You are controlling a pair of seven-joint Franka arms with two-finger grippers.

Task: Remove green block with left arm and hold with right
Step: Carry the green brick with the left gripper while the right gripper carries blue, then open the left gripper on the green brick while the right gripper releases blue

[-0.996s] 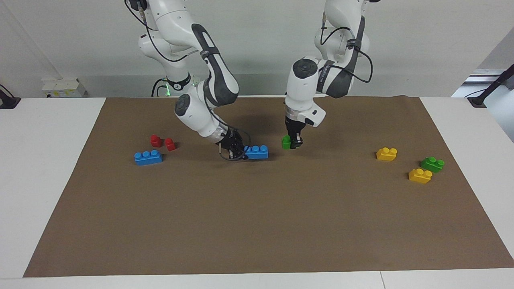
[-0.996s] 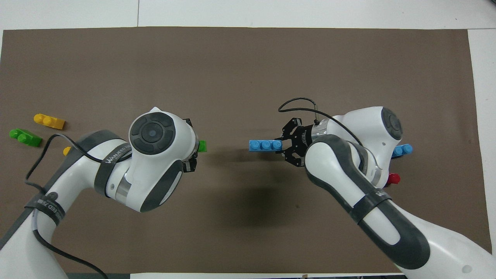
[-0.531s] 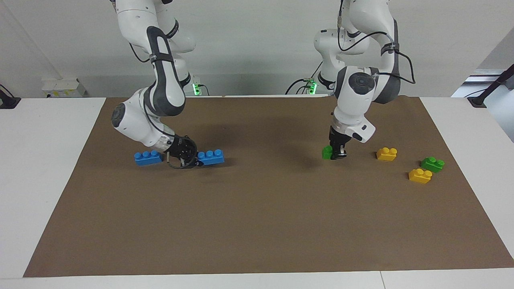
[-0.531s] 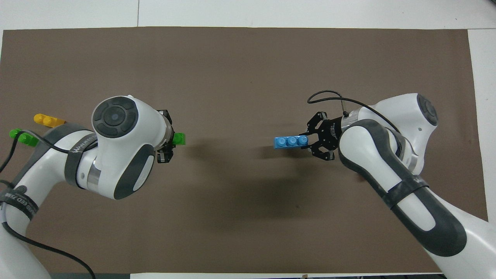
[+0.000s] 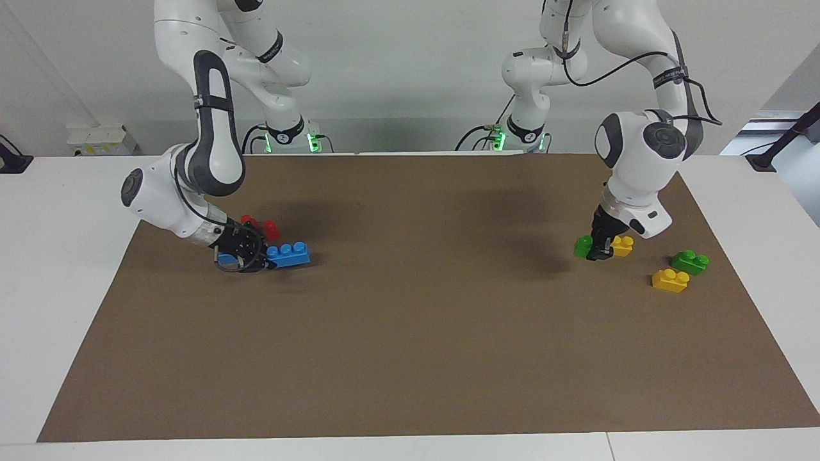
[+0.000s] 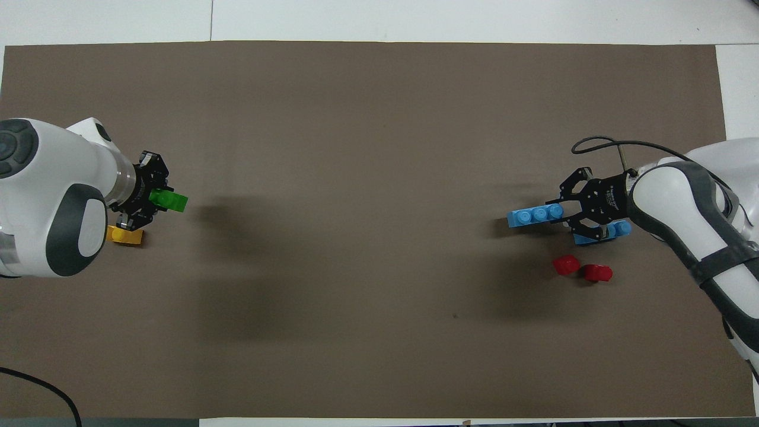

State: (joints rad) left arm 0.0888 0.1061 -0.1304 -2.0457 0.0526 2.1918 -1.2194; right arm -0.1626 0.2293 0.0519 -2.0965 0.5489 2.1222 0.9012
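Note:
My left gripper (image 5: 596, 254) is shut on one end of the light-green block (image 5: 583, 246), low over the brown mat (image 5: 410, 333) beside a yellow brick (image 5: 623, 244). In the overhead view the green block (image 6: 169, 200) sticks out sideways from the left gripper (image 6: 153, 200). My right gripper (image 5: 261, 258) is shut on one end of a blue three-stud brick (image 5: 289, 253), low over the mat at the right arm's end. The blue brick (image 6: 533, 215) also shows in the overhead view, sticking out of the right gripper (image 6: 564, 212).
A second blue brick (image 6: 618, 228) lies partly under the right gripper, with two red blocks (image 6: 564, 265) (image 6: 598, 273) nearer to the robots. At the left arm's end lie a darker green brick (image 5: 690, 261) and another yellow brick (image 5: 670, 280).
The two arms have swung apart. The left gripper carried the green block toward its own end of the table, and the right gripper carried the blue brick toward its end.

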